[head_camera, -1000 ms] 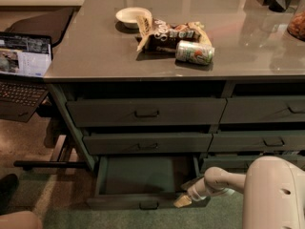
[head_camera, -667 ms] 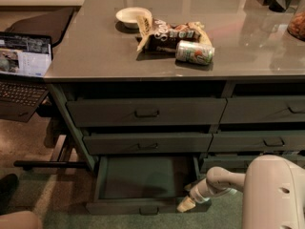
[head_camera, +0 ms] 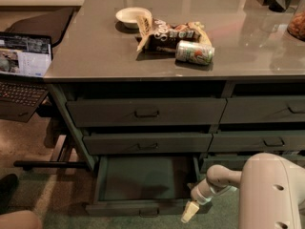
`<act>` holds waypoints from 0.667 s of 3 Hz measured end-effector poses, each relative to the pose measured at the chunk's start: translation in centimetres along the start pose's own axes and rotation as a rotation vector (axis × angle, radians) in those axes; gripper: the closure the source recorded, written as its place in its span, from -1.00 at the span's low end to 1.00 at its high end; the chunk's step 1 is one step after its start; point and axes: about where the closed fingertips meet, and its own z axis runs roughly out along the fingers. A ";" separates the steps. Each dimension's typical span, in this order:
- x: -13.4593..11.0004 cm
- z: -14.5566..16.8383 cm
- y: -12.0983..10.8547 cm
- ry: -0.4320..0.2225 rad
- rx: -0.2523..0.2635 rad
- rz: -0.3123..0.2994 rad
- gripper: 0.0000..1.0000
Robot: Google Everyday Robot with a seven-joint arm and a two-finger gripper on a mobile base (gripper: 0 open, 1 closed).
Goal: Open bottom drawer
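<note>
My tool [head_camera: 189,213] now sits at the right front corner of the bottom drawer [head_camera: 143,180] to haul it wider; its spread I cannot tell.

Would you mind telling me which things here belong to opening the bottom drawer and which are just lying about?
Job in hand:
bottom drawer, already pulled out
gripper, low by that drawer's front right corner

Lying about:
can on its side, snack bag and bowl on the countertop
laptop at the left
</note>
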 end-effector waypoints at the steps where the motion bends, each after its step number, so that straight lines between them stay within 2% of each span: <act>1: 0.0 0.0 0.0 0.000 0.000 0.000 -1.00; 2: -0.6 1.6 1.3 0.050 -0.057 -0.058 -1.00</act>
